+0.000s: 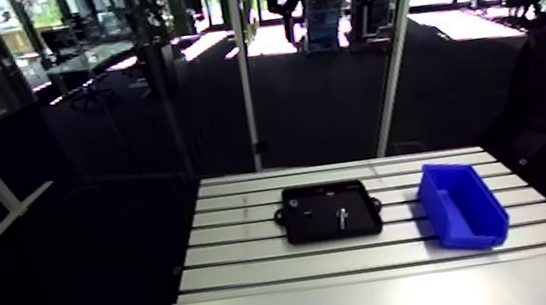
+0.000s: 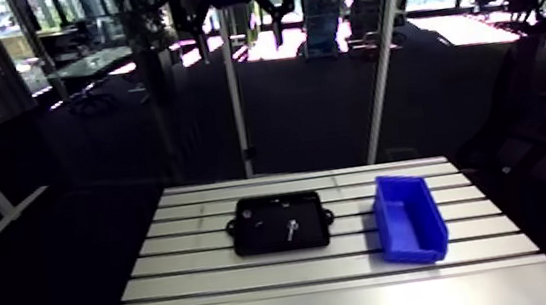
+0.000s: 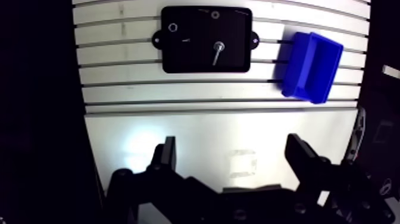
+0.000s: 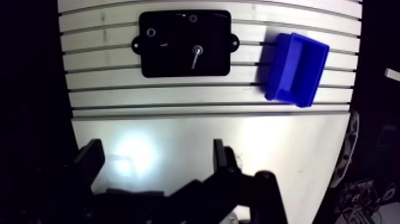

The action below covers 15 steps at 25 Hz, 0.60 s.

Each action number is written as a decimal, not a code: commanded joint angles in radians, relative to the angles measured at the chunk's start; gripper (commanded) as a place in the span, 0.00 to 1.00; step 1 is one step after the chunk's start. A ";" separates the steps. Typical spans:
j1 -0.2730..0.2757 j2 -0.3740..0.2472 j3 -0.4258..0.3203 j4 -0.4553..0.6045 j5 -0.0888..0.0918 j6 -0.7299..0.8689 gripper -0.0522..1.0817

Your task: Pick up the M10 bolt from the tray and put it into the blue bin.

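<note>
M10 bolt (image 3: 218, 51) lies flat in black tray (image 3: 178, 59); blue bin (image 3: 312, 65) empty, beside tray.

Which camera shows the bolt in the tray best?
The wrist view: it looks down onto the bolt in the black tray, showing head and shank. The arm view shows only a small pale fleck.

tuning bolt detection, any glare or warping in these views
Wrist view: a bright glare patch on the smooth plate of the table, clear of the black tray; table slots bow. Arm view: glare on the smooth plate and at the windows, slots straight, M10 bolt bright against the tray.
</note>
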<state>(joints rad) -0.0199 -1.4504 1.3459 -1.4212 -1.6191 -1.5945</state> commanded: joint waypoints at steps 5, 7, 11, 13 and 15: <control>-0.012 -0.003 -0.003 -0.012 0.023 0.054 0.05; -0.012 -0.003 -0.001 -0.012 0.022 0.054 0.05; -0.014 -0.005 0.002 -0.012 0.022 0.054 0.05; -0.012 -0.005 0.002 -0.012 0.022 0.054 0.05; -0.012 -0.005 0.002 -0.012 0.022 0.054 0.05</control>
<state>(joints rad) -0.0326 -1.4545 1.3463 -1.4334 -1.5975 -1.5411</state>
